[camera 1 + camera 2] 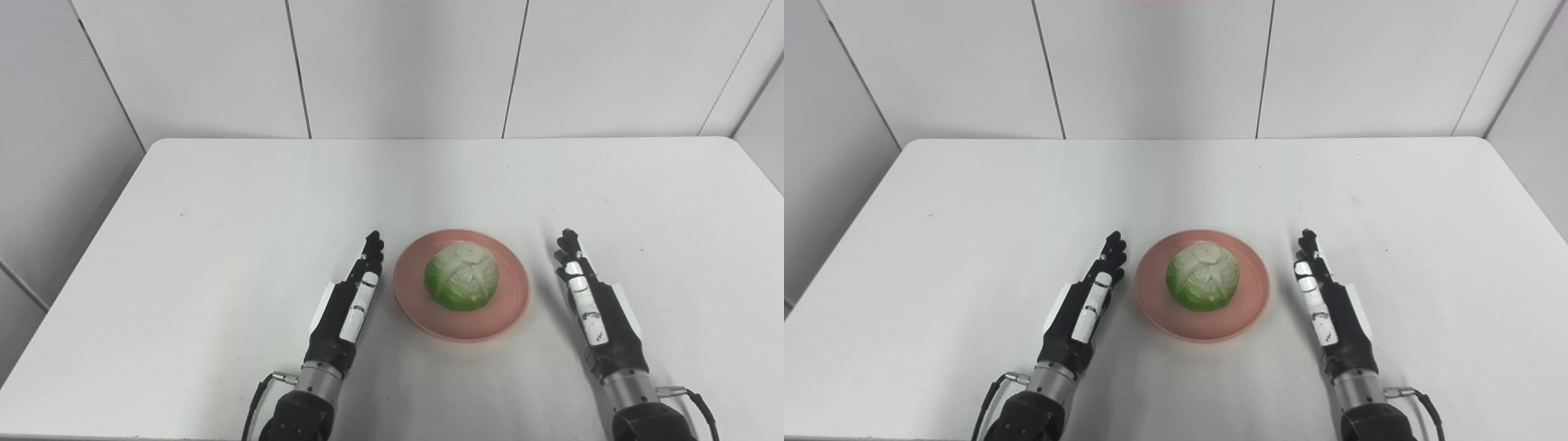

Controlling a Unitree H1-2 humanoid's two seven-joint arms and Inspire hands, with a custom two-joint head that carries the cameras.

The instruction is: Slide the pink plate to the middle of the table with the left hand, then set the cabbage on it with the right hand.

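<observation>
A pink plate (508,306) lies near the middle of the white table, toward the front. On it sits a green and white cabbage (462,275), upright and centred. My left hand (352,300) rests just left of the plate with its fingers stretched forward, open and holding nothing. To the right of the plate, a short gap away, my right hand (591,306) lies the same way, open and empty. Neither hand touches the plate or the cabbage.
The white table (245,202) has rounded far corners and ends at grey panelled walls behind and at both sides. Cables run from both wrists near the front edge.
</observation>
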